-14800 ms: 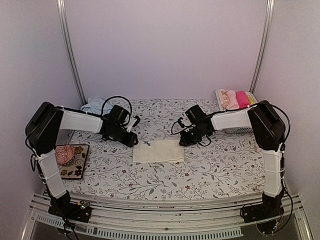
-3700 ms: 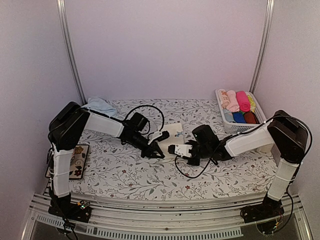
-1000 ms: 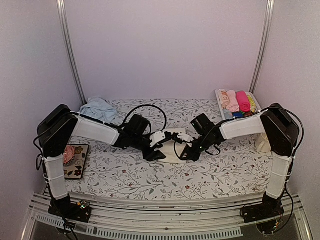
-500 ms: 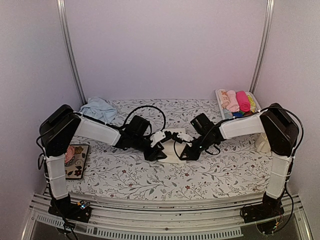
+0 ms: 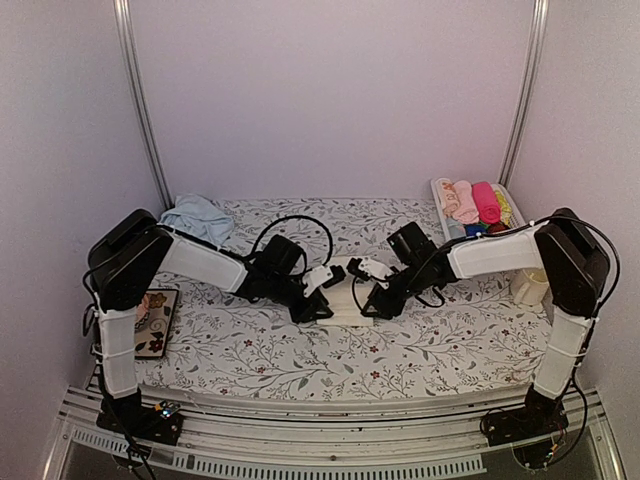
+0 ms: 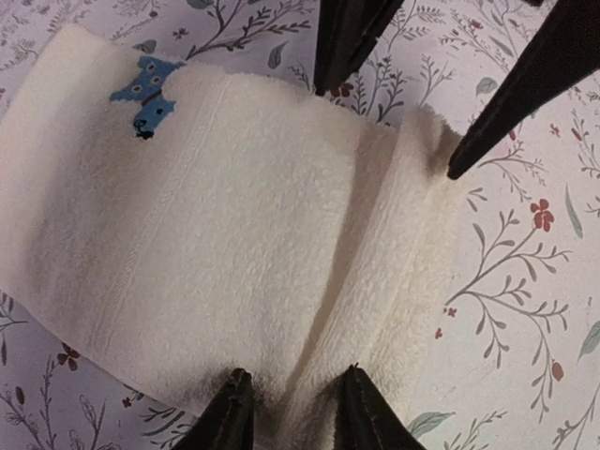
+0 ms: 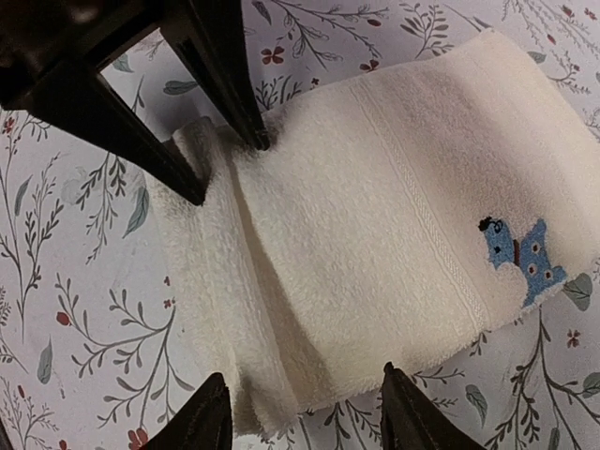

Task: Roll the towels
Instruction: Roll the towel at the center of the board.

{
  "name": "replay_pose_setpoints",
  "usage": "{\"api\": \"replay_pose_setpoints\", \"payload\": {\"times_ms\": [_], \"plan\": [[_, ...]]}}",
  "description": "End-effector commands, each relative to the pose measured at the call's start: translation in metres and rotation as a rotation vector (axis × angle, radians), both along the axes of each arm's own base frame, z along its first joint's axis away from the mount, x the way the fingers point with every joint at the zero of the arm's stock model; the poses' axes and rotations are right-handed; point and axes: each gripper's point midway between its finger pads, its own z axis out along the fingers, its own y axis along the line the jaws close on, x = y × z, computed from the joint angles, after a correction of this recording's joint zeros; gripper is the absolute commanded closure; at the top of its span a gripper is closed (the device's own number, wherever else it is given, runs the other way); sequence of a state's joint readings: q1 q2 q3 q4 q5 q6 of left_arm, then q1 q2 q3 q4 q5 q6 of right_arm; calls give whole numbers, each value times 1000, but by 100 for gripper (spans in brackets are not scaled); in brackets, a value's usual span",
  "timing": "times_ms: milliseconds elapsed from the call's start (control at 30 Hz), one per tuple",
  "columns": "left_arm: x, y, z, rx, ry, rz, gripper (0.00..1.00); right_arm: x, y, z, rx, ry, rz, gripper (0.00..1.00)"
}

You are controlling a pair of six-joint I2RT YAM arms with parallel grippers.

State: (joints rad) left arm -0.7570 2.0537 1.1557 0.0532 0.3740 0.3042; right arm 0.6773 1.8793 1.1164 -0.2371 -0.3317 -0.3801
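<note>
Floral-print table (image 5: 300, 365), pale walls (image 5: 330, 100) round it. Mid-table lies the cream towel (image 6: 234, 216). Some seconds back it lay flat and broadside to the bases. Now it runs front to back, and from above it shows only as a narrow strip between the two grippers. At the far left corner the blue towel (image 5: 198, 215) sits bunched, well apart, unmoved throughout. Across the cream towel's near end the left gripper (image 6: 292, 398) and right gripper (image 7: 305, 398) face each other, one at each side edge. Over the last second the left has hardly shifted, but the right is now moving and opening. Both sets of jaws stand apart, each straddling the same raised ridge (image 6: 403, 244) where the end has been turned over on itself. Whether the pads press on it, cannot tell. A small blue motif (image 6: 150, 89) marks the opposite end, which lies flat. Reading: first turn of the roll is made, most of the length is left to wind, and the second towel is not begun.
</note>
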Motion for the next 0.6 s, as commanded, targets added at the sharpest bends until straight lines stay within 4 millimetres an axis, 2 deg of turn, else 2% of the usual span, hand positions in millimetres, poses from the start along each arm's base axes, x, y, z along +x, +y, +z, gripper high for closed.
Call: {"api": "replay_pose_setpoints", "payload": {"times_ms": [0,167,267,367,567], "plan": [[2,10,-19,61,40,37,65,7,-4,39,49,-196,35,43],[3,9,-22,70,58,48,65,-18,1,58,59,-408,203,41],[2,8,-25,72,85,47,65,-33,5,61,59,-501,279,40],[2,8,-29,71,119,51,65,-45,12,51,27,-562,343,40],[0,8,-37,85,181,47,65,-43,16,25,-88,-631,382,40]]}}
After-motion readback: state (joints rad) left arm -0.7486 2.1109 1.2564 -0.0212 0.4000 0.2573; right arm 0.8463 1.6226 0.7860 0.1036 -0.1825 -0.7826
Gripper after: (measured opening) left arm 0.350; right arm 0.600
